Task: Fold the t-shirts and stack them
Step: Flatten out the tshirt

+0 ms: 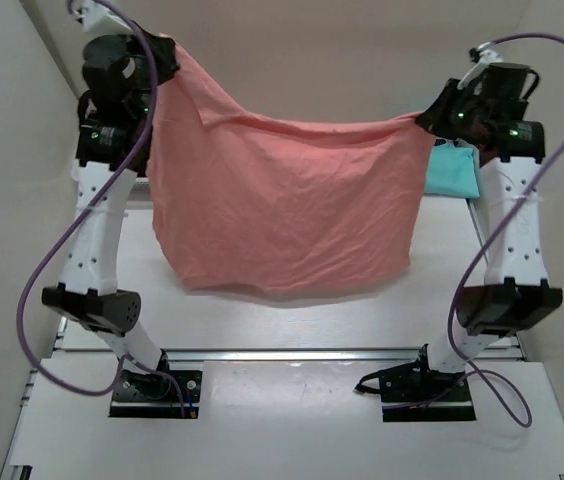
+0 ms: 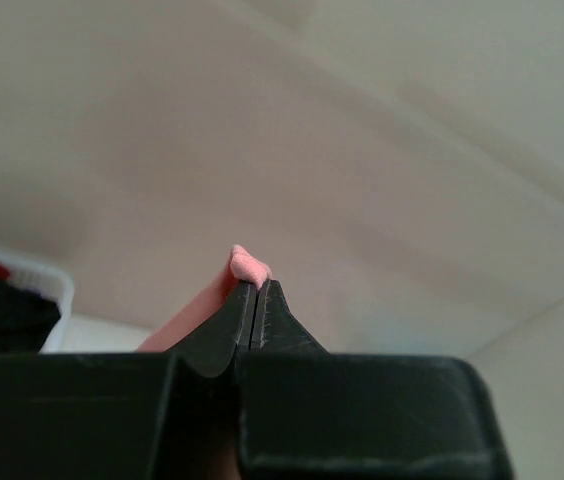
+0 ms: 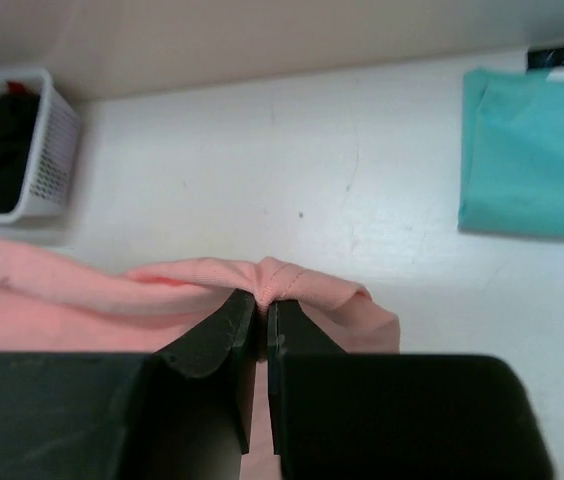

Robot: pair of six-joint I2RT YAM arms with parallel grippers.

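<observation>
Left claw (image 2: 259, 287) and right claw (image 3: 262, 300) each pinch a sliver of salmon-pink t-shirt (image 1: 282, 200), sagging between and below them. Thin bite: if I pull apart, a corner may slip. Lowering could snag teal t-shirt (image 3: 532, 150) beyond right claw.

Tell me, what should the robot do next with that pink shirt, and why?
Probably lower both arms to lay the salmon-pink shirt flat on the table: the left gripper and right gripper each pinch its upper edge, and it hangs unfolded.
</observation>
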